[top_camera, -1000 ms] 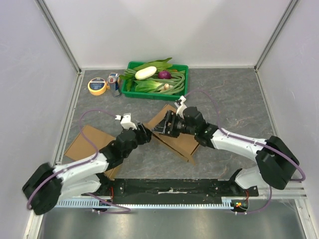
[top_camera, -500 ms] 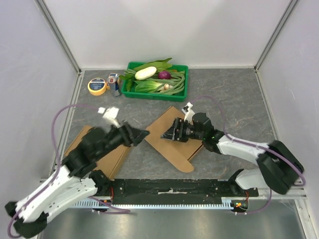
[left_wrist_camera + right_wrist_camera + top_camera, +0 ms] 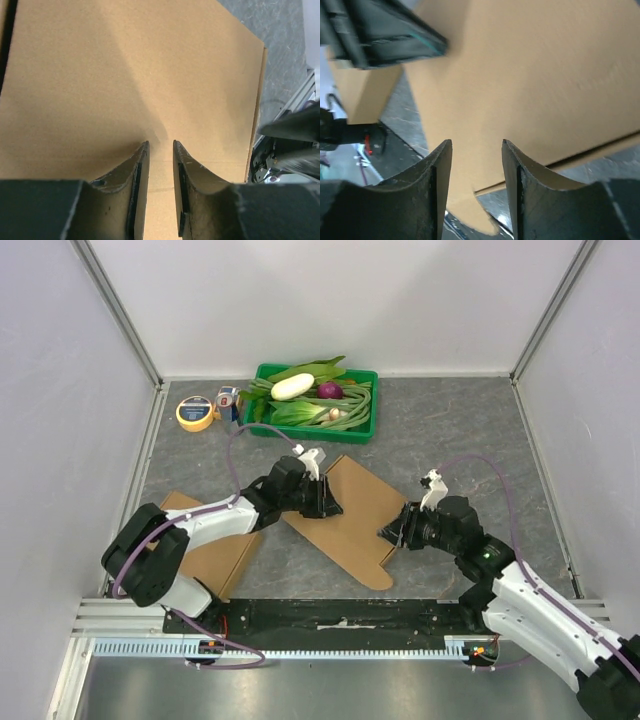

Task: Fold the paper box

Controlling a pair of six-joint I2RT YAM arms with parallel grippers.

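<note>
Brown cardboard box lies mostly folded mid-frame on the bench (image 3: 470,440) (lid down, tab still out). Left jaws barely parted, right jaws wider, both empty. Closing the lid fully and tucking its tab seemingly remain.

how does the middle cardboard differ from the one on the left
The middle cardboard lies mostly uncovered; the left cardboard is crossed by the left arm, which hides part of it. The middle cardboard has a rounded tab at its near corner; the left cardboard shows only straight edges. Both are brown and lie on the table.
</note>
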